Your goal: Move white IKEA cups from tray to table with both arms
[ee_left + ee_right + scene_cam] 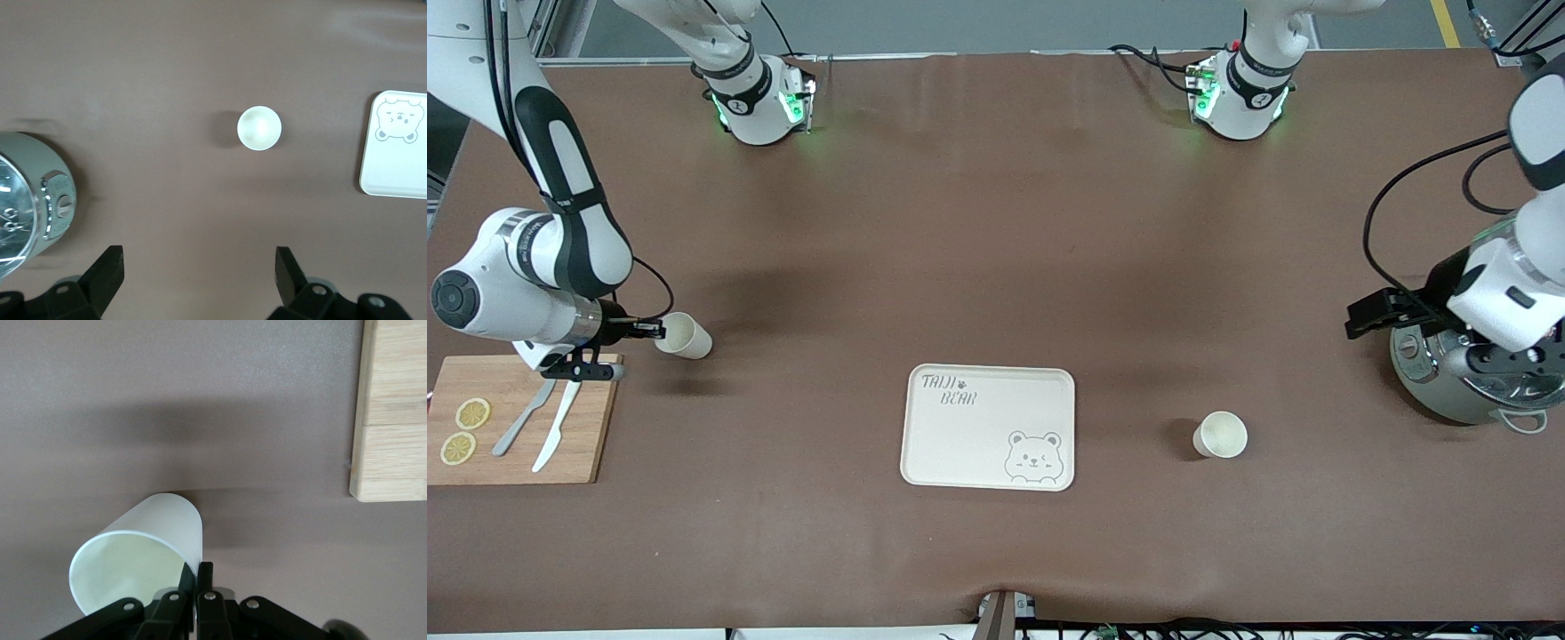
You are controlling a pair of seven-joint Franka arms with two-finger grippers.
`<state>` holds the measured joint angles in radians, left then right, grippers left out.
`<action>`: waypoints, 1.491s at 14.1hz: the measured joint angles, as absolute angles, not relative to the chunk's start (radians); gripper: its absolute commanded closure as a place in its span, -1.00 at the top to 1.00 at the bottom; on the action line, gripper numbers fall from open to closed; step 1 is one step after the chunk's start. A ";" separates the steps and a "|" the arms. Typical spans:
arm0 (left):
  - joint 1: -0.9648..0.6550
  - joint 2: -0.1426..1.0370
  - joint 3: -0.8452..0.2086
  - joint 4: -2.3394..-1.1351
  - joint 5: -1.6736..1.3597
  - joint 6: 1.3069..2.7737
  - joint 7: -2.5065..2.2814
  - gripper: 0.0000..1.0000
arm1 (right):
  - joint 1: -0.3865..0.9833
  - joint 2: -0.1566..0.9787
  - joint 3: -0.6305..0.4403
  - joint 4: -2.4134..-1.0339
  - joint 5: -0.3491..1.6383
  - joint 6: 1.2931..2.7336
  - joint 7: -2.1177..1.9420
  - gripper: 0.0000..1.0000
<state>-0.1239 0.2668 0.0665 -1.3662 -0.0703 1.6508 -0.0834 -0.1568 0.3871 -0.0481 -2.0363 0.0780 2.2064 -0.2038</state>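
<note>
One white cup (685, 336) stands upright, mouth up, on the table beside the wooden board. My right gripper (656, 331) is shut on its rim. In the right wrist view one finger sits inside that cup (143, 550) and one outside, with the right gripper (198, 577) pinching the wall. The other white cup (1220, 435) stands upright on the table between the tray and the silver pot. My left gripper (1362, 317) hovers open beside the pot, holding nothing. The left wrist view shows this cup (259, 128) well ahead of the left gripper (199, 267).
A cream bear-printed tray (951, 436) lies mid-table, also in the left wrist view as the tray (399, 167). A wooden cutting board (583, 444) with lemon slices, two knives lies at the right arm's end. A silver pot (1449, 391) stands under the left arm.
</note>
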 measured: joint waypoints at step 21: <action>-0.095 0.241 0.068 -1.350 -0.070 1.638 -0.023 1.00 | -0.192 0.376 -0.045 -1.838 0.078 1.983 -0.204 1.00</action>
